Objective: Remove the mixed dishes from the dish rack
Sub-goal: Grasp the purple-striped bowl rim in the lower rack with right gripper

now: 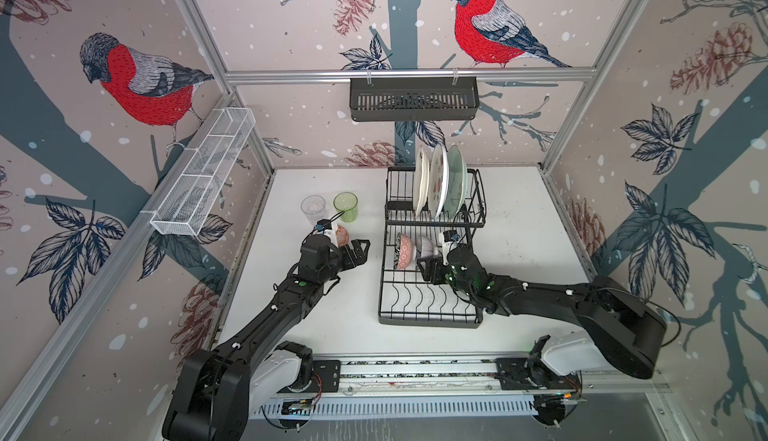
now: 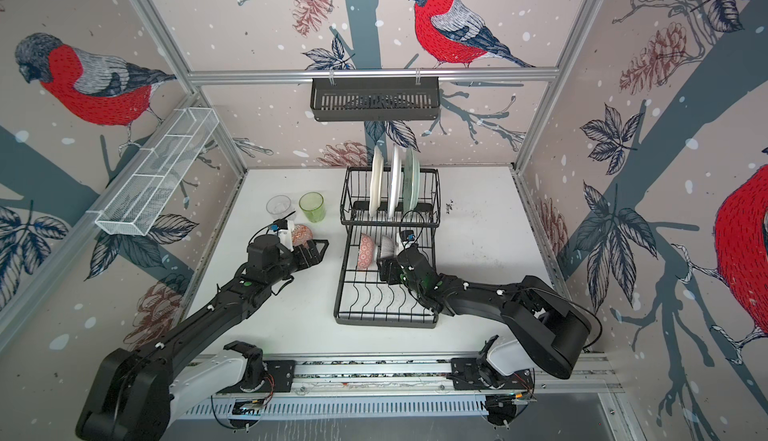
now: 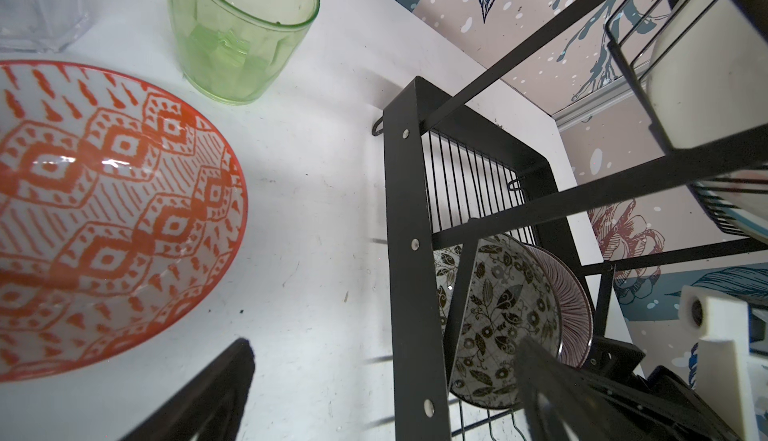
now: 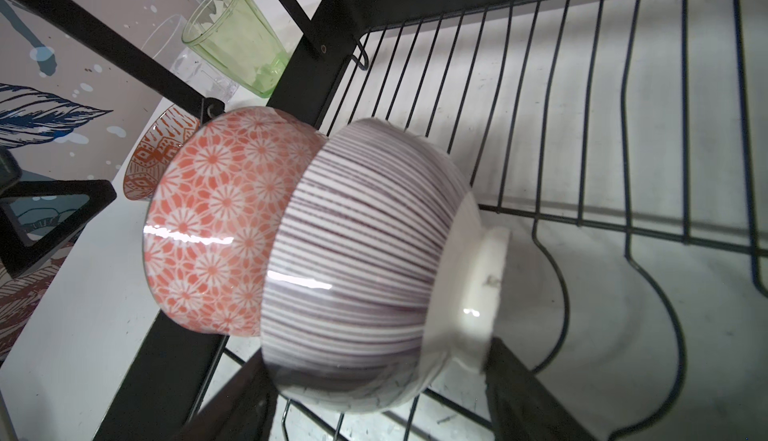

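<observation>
Pale pink wallpaper (image 1: 291,19) printed with red-breasted bullfinches (image 1: 484,23), pine cones (image 1: 353,0) and dark leaves (image 1: 660,135) covers the left, far and right walls, framed by aluminium bars (image 1: 291,76). A black slotted basket (image 1: 413,100) hangs from the far bar, and a white mesh basket (image 1: 203,173) hangs on the left. The white tabletop (image 1: 519,231) is scuffed and evenly lit.

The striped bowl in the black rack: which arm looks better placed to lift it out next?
Right, probably. The right pincer straddles the striped bowl inside the dish rack, one finger on each side. The left pincer hangs open outside it, over the table by the orange bowl.
</observation>
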Controlling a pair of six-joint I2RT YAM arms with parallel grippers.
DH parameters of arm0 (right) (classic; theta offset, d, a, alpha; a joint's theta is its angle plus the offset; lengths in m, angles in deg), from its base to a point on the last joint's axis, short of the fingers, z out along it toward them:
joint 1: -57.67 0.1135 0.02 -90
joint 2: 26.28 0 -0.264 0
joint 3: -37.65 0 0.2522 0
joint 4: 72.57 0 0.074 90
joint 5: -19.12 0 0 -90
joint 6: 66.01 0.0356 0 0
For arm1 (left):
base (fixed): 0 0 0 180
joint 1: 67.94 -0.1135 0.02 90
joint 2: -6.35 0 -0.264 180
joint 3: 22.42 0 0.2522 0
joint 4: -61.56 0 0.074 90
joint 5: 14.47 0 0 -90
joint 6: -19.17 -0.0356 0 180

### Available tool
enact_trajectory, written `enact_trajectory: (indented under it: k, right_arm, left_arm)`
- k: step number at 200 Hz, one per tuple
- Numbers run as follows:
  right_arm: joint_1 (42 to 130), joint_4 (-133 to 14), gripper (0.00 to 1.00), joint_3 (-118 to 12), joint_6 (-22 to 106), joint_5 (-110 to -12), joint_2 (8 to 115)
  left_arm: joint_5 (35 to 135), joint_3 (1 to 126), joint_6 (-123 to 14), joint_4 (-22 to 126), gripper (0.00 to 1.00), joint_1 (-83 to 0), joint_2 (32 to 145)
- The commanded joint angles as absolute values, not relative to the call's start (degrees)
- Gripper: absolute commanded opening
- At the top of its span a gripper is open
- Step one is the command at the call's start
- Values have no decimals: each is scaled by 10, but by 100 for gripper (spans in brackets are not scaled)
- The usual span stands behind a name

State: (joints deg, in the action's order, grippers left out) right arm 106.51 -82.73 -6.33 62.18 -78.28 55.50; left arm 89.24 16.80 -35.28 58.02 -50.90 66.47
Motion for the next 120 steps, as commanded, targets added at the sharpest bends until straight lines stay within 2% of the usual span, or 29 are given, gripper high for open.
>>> enact_trajectory:
  k: [1, 120]
  right_arm:
    - [1067, -829, 70, -68, 617, -797, 556]
    - [1080, -787, 57, -77, 591, -852, 525]
  left_arm:
    - [896, 171, -361, 598, 98, -508, 665]
    - [897, 169, -361, 605, 98, -506, 669]
